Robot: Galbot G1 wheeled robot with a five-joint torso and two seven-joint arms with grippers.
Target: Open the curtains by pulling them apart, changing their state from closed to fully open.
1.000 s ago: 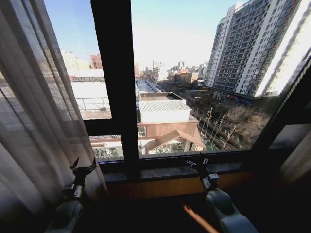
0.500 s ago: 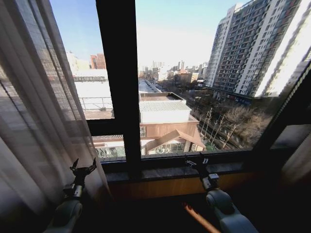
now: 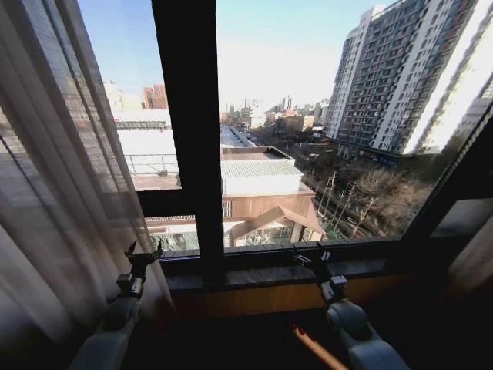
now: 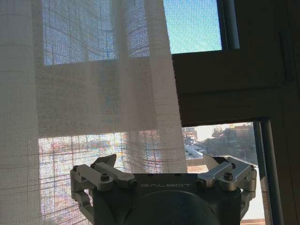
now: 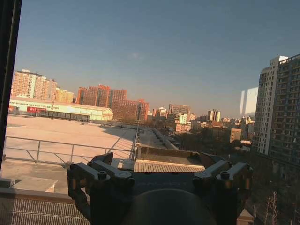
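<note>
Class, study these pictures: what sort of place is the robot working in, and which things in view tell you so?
Probably a room high up in a city building, at a large window. The dark window frame looks out over rooftops and a tall apartment block, and a sheer curtain hangs on the robot's left.

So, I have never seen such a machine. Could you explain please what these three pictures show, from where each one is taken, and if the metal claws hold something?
This is a wheeled robot with two arms, standing at a tall window. The wide picture comes from a camera on its head. There the curtain hangs gathered at the left, beside the dark window frame, with the city outside.

The other two pictures come from cameras on the wrists, each looking over its own hand. The left hand is raised just by the curtain's edge, fingers open. Its wrist picture shows the sheer fabric close ahead. The right hand is near the window sill, also open, facing bare glass. Neither hand holds anything.
</note>
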